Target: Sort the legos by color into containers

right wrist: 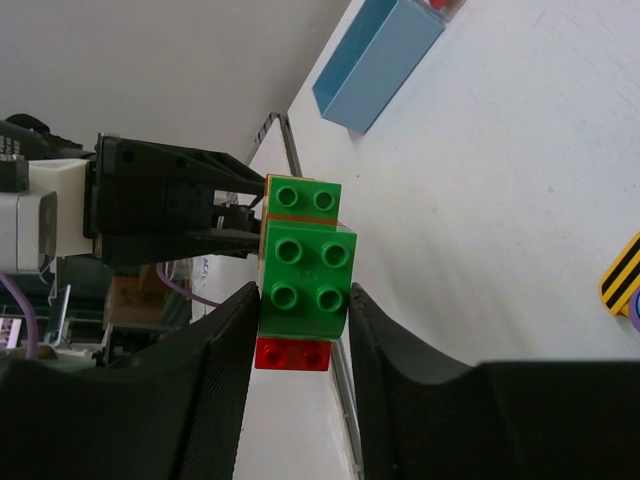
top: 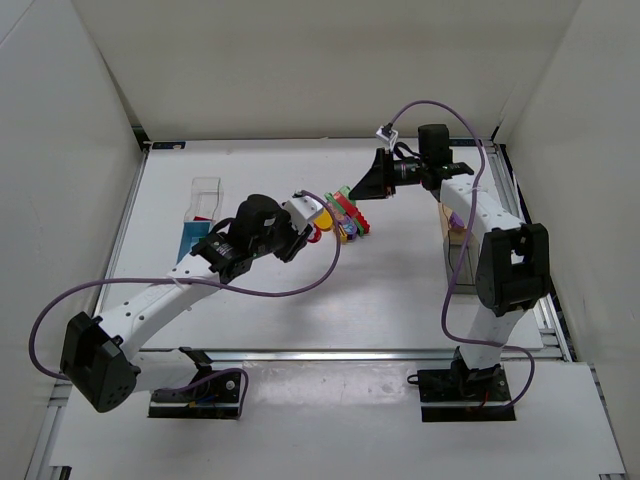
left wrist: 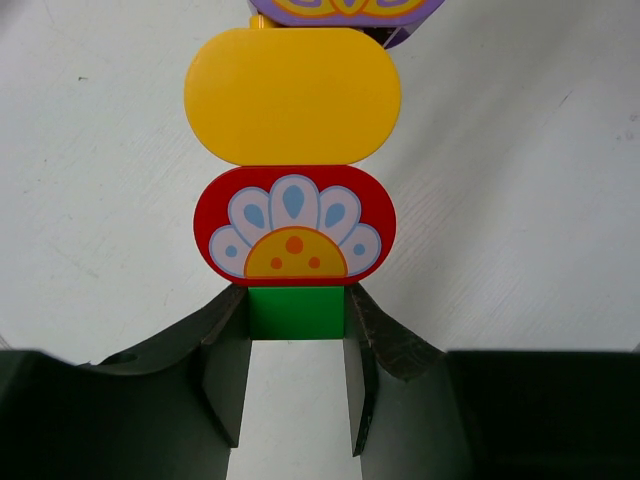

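Legos (top: 348,215) between left hand (left wrist: 297,330), right hand (right wrist: 300,310)

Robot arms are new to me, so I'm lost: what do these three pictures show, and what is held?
Two robot arms stand at the table's near edge. The top view looks down from above; the other two come from a camera on each wrist, looking forward. A blue box and a clear box sit at the table's left. In the middle one lego stack is held from both ends: the left gripper is shut on a green brick at one end, the right gripper pinches a green brick at the other.
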